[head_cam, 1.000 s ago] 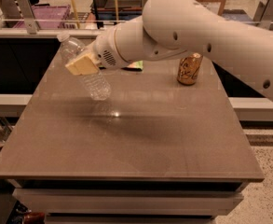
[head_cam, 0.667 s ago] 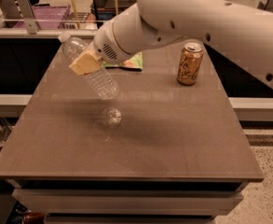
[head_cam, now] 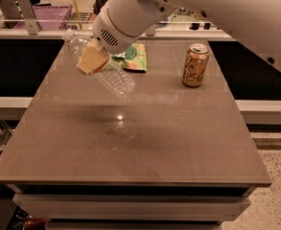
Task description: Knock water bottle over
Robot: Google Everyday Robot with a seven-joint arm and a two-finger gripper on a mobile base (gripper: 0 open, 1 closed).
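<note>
The water bottle (head_cam: 114, 78) is a clear ribbed plastic bottle with a white cap. It is tilted steeply, cap up to the left and base down to the right, and hangs just above the table (head_cam: 178, 143). My gripper (head_cam: 93, 60) is at the table's back left, with a tan finger pad lying across the bottle's upper body, shut on it. The white arm comes in from the upper right. The bottle's faint reflection shows on the tabletop below it.
An orange-gold drink can (head_cam: 195, 65) stands upright at the back right. A green snack packet (head_cam: 134, 59) lies flat behind the bottle. A purple bin (head_cam: 53, 16) sits on a counter beyond the table's far edge.
The bottle has tilted further, its base swinging right and away from the tabletop. The arm has moved up.
</note>
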